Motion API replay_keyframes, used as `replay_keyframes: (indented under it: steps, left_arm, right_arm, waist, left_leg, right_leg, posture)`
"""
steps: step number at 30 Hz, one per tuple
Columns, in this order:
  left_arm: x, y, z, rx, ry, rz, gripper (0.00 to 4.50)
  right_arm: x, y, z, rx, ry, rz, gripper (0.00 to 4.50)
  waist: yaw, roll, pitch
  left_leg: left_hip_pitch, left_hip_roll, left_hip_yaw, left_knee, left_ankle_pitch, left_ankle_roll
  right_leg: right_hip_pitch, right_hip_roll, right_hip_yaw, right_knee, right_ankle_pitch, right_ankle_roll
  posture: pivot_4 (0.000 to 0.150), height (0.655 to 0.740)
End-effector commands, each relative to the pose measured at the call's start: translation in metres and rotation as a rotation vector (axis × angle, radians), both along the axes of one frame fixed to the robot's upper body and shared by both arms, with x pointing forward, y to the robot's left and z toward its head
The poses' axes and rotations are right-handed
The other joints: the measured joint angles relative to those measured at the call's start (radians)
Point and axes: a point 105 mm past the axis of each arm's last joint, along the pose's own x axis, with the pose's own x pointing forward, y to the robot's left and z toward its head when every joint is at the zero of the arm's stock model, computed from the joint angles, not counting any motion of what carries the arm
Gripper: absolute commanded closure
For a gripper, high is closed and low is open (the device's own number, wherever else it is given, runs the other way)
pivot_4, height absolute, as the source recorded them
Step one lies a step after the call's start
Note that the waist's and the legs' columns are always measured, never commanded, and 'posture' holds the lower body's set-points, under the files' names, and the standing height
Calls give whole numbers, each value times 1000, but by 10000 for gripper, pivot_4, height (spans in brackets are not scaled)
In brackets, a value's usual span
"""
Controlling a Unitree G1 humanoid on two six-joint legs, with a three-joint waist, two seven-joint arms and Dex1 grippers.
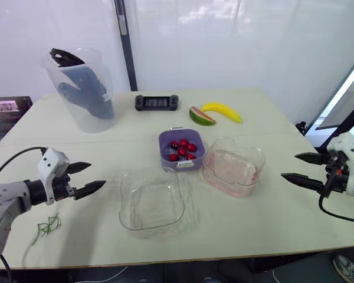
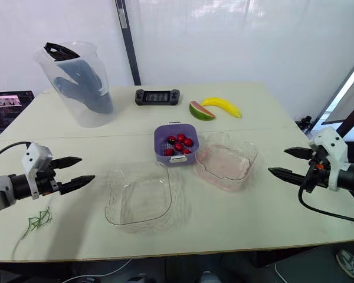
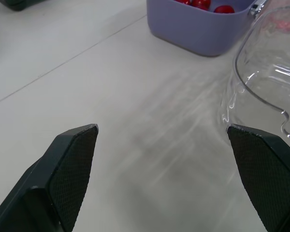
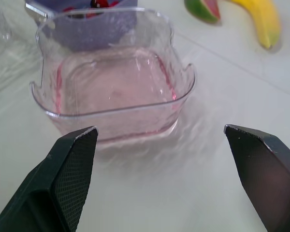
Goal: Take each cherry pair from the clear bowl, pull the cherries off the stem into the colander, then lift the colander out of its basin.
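Now, my left end effector (image 1: 97,175): fingers apart, middle left of frame
My right end effector (image 1: 289,165): fingers apart, middle right
Colander (image 1: 165,143): centre, holding cherries (image 1: 183,150), beside basin (image 1: 249,177)
Clear bowl (image 1: 151,203): lower centre, on table (image 1: 271,218)

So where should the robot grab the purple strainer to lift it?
Probably by the pale handle on the near rim of the strainer, coming down from above. It sticks out toward the robot, while the basin crowds the right side.
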Motion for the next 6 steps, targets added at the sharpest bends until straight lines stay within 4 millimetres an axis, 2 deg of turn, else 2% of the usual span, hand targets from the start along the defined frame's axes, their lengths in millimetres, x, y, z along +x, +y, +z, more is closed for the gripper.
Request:
replay_keyframes:
  steps: [1, 6]
  left_arm:
    - [-5, 0, 8, 8, -23, 2, 0]
    - [-16, 3, 7, -6, -4, 14, 0]
  right_arm:
    - [5, 3, 16, 32, -71, 4, 399]
    - [9, 7, 18, 35, -71, 13, 399]
  waist:
    - [-1, 0, 0]
    - [2, 0, 0]
  left_leg:
    - [0, 0, 0, 0, 0, 0]
    - [0, 0, -1, 0, 0, 0]
  right_leg:
    - [0, 0, 0, 0, 0, 0]
    - [0, -1, 0, 0, 0, 0]
  posture:
    - [1500, 7400]
    - [1500, 7400]
